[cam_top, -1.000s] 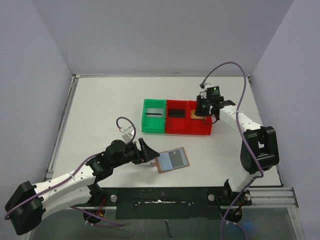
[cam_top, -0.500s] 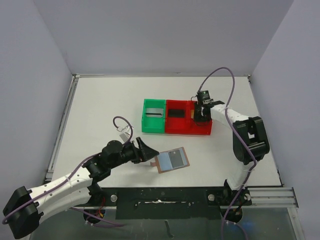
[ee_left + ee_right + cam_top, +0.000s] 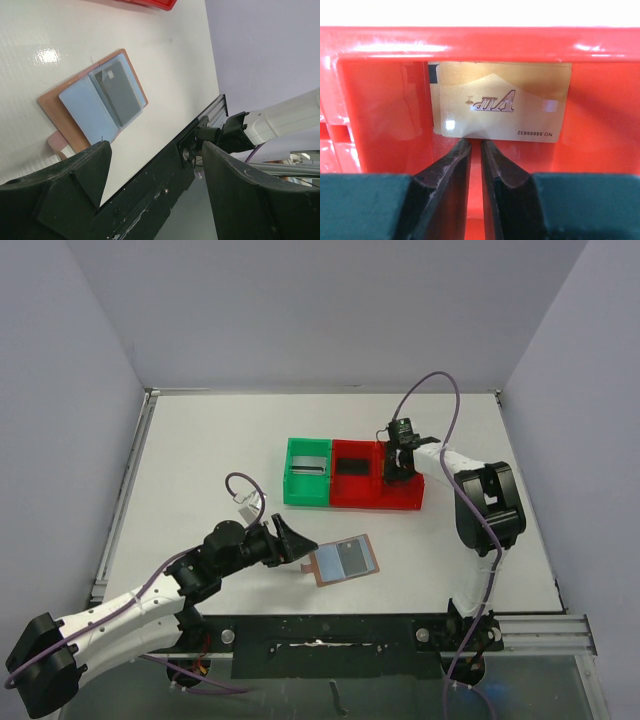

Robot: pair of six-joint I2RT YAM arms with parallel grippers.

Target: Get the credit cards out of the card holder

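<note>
Tan leather card holder [image 3: 345, 560] lies open on the white tabletop [image 3: 200, 470], blue lining up, one dark card [image 3: 120, 92] in it. Our left fingers [image 3: 155, 185] gape beside it. Our right fingers [image 3: 476, 150], nearly clenched, sit by the gold card's [image 3: 500, 107] edge inside the red bin [image 3: 380, 100]; card lettering partly unreadable.

Three bins [image 3: 352, 474] stand in a row just past the middle of the desk [image 3: 200, 460], joined side by side. The card holder [image 3: 345, 560] lies open at six o'clock from them, well apart. The left tool [image 3: 292, 542] sits at nine o'clock of the card holder, just beside it. Overlapping cards lie in the three-o'clock bin, under the right tool [image 3: 398, 462].
</note>
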